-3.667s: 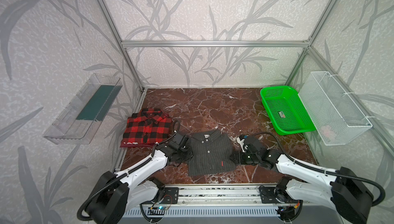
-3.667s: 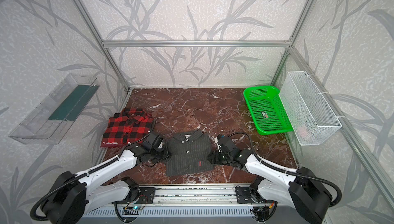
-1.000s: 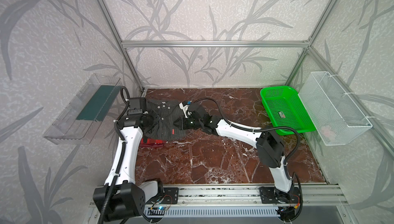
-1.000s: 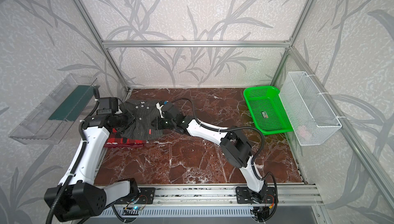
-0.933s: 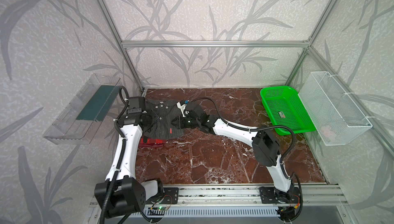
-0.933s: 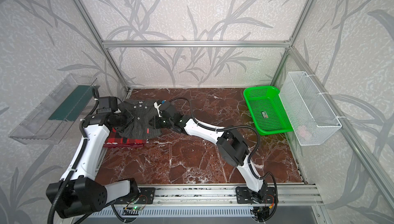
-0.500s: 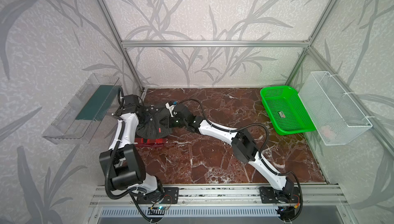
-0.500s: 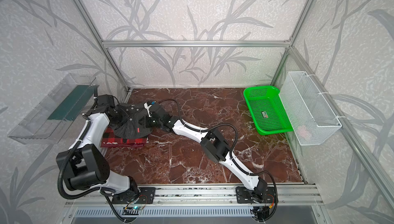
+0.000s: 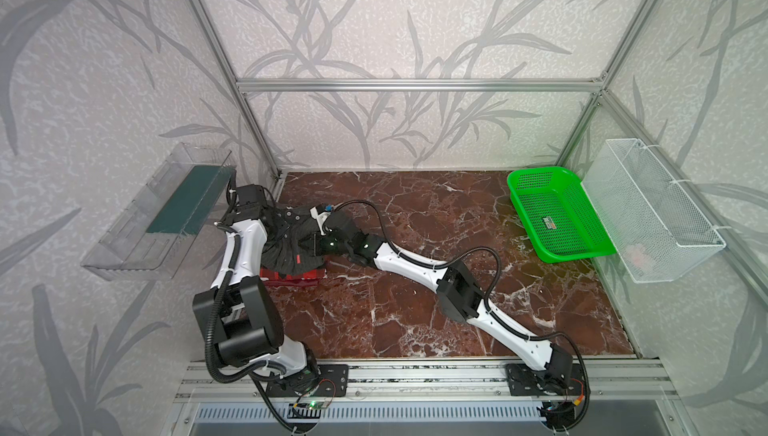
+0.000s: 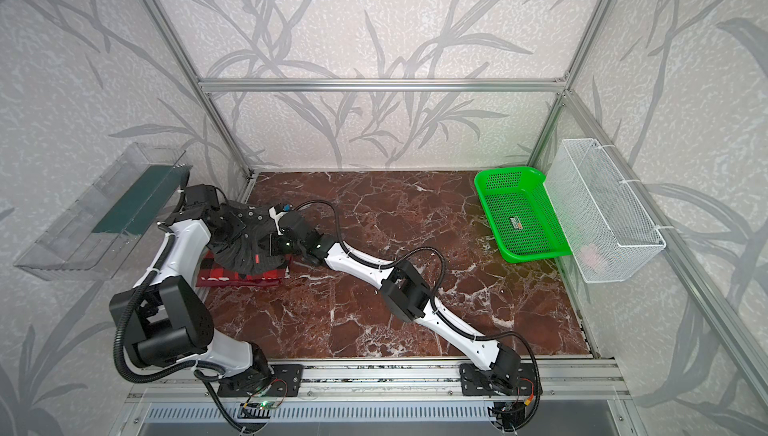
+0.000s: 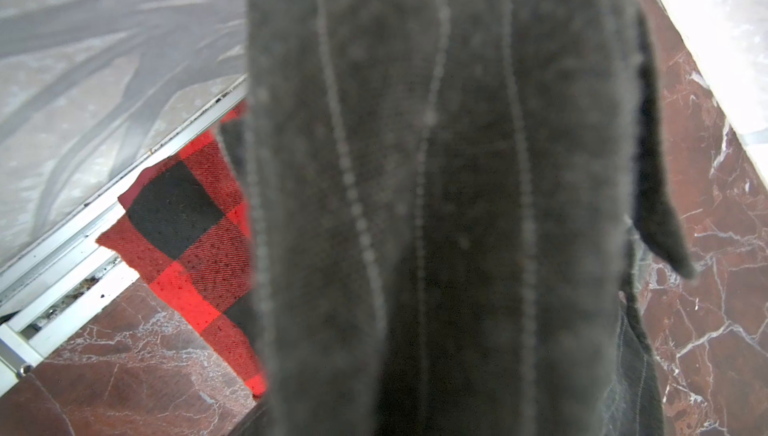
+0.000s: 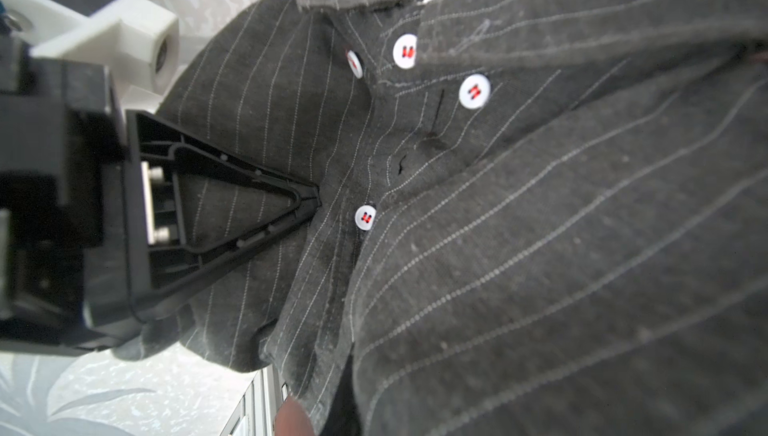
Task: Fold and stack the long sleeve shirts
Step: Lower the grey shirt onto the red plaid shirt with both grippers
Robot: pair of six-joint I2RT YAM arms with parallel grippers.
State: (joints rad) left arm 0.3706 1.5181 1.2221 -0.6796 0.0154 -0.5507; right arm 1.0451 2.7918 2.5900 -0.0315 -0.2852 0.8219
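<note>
Over marble tabletop (image 9: pixel 415 309), right gripper (image 9: pixel 312 243) clamps charcoal shirt (image 9: pixel 289 247).

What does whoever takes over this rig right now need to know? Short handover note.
Grippers: the left gripper is against the charcoal shirt, with cloth hiding its jaws, so its grip is unclear. The right gripper is shut on that shirt's right edge.
Things: the plaid shirt lies folded at the left side of the table. The charcoal shirt hangs bunched over it.
Done: plaid folded, charcoal above it.
Left: lay charcoal flat on the plaid, release, check its fold, withdraw.
</note>
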